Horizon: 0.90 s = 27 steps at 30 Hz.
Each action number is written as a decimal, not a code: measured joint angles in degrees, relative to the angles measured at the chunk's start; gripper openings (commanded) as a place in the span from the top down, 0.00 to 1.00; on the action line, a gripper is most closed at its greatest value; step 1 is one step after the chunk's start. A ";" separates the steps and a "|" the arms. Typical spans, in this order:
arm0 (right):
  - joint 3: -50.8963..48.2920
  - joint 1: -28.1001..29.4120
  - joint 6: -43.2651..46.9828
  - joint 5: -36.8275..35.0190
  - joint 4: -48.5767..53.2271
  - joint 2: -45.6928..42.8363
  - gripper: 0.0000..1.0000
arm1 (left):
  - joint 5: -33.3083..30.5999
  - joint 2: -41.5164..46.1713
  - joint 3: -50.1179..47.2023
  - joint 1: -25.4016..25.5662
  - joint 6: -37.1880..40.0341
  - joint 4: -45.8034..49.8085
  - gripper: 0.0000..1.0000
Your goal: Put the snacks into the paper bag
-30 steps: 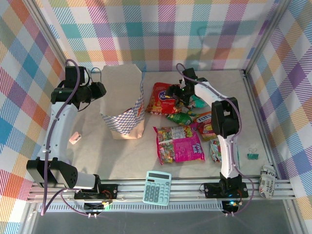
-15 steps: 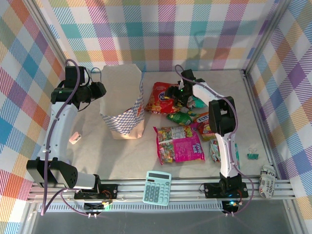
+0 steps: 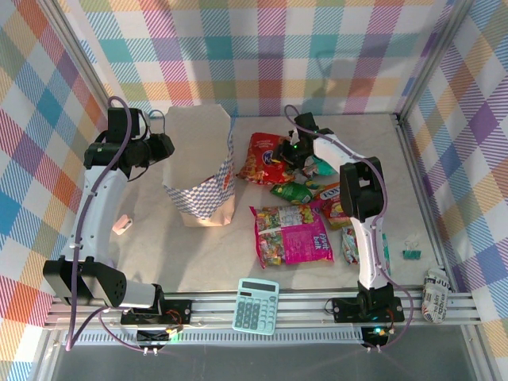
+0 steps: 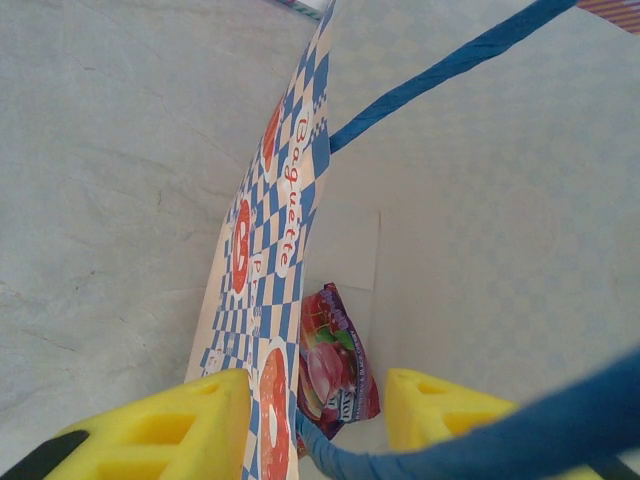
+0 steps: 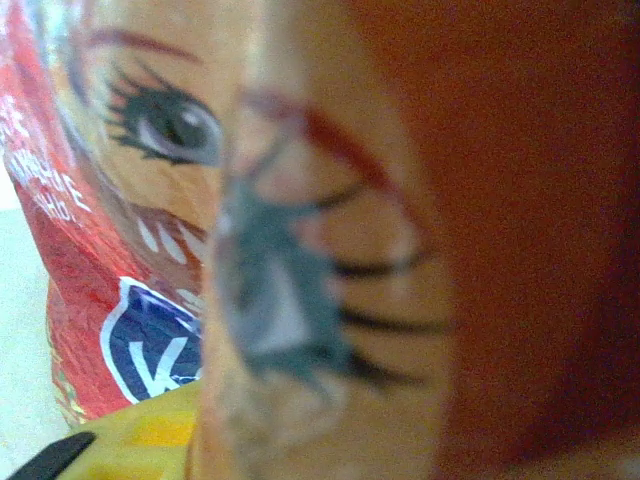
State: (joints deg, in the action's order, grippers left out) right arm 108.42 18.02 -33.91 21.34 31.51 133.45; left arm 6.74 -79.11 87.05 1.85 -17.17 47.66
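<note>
Left tool (image 3: 162, 146) straddles the rim of the paper bag (image 3: 198, 178), jaws part spread; whether it grips, I cannot tell. Right tool (image 3: 290, 152) meets the red-orange packet (image 3: 260, 165) lying just left of it; closure unclear. The packet is probably light, crinkly and slippery: pinch a sealed edge.

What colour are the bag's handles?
Blue; the handles show best in the left wrist view.

One paper bag (image 3: 198, 163); one calculator (image 3: 255, 305)
</note>
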 measured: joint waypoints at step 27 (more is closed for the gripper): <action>2.71 0.04 4.61 -3.63 6.62 -3.39 0.94 | 0.94 0.22 0.26 0.02 0.50 1.70 0.51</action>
State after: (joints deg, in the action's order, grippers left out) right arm 111.13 18.06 -29.30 17.72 38.13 130.06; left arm 7.68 -78.89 87.31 1.87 -16.67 49.36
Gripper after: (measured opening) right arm 0.079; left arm 0.490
